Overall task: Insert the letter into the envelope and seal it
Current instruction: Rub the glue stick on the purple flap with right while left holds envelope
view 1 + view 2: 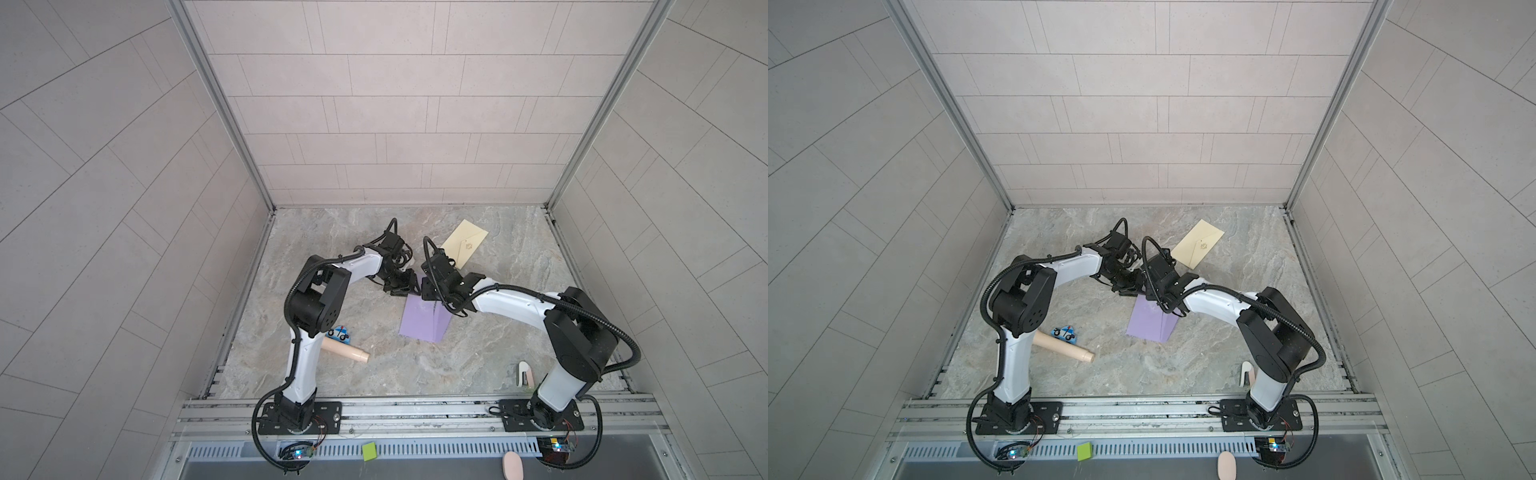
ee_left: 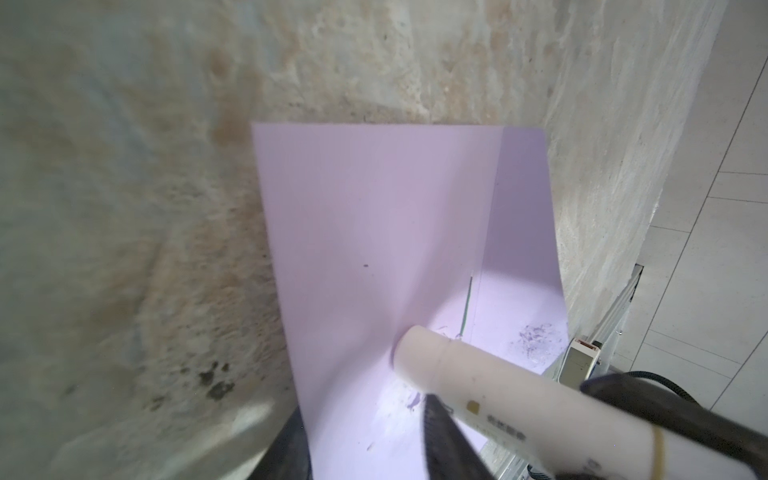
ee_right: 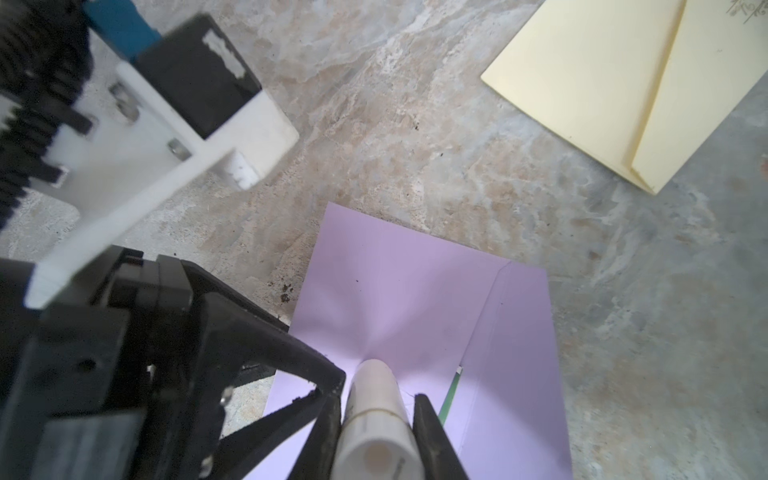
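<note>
A purple envelope (image 1: 419,320) (image 1: 1148,322) lies mid-table with its side flap folded open (image 3: 511,332). Of the letter only a thin green edge (image 3: 451,392) shows at the flap fold. My right gripper (image 3: 376,399) (image 1: 426,293) is shut on a white glue stick (image 3: 374,415) (image 2: 478,386), whose tip presses on the purple paper. My left gripper (image 2: 361,407) (image 1: 401,291) stands at the envelope's far edge beside the stick. Its jaws are apart and blurred, with the paper spanning the gap. A cream envelope (image 1: 463,247) (image 3: 602,95) lies apart, behind and to the right.
A beige cylinder (image 1: 345,351) and a blue toy car (image 1: 338,332) lie by the left arm's base. A small white device (image 1: 524,374) sits near the right arm's base. A green block (image 1: 369,451) and a pink oval (image 1: 512,465) rest on the front rail. Walls enclose three sides.
</note>
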Motion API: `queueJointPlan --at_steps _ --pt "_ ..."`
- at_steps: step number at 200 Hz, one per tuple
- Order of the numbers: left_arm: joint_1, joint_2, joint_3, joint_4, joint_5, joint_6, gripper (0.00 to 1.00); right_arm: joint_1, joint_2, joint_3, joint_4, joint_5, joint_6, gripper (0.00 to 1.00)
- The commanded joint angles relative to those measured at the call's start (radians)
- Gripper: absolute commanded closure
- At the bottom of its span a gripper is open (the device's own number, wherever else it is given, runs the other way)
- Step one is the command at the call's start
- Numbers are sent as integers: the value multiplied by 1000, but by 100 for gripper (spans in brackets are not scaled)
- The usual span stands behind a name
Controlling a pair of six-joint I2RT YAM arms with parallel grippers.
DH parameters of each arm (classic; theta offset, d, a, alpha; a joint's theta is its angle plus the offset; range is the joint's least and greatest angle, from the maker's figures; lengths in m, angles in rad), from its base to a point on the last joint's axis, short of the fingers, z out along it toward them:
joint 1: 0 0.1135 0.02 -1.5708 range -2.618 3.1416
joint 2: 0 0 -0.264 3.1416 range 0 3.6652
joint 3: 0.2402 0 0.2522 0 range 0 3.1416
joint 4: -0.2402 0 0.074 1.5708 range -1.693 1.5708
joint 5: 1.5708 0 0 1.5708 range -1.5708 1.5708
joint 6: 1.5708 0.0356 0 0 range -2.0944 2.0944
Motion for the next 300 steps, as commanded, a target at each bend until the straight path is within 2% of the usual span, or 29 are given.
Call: queueJointPlan --at_steps 1,33,58,100,147,237,300 --pt "-19 19 -19 3 46 21 65 -5 25 -44 -92 -27 10 100" --pt "-22 32 -18 4 16 8 86 2 26 -32 -95 -35 3 100" --pt "-22 26 -25 6 -37 -4 100 22 26 -1 -158 19 -10 100" --pt "-22 -29 -86 73 -142 -52 100 28 52 58 -332 160 21 100" --pt "-22 -62 -116 106 -187 -71 100 29 44 80 -395 214 13 100" --pt "-26 -76 -137 154 -175 -85 100 84 -125 55 -228 87 -56 100" --pt "-28 -79 -136 156 -178 -80 100 105 -41 84 -201 58 -63 100"
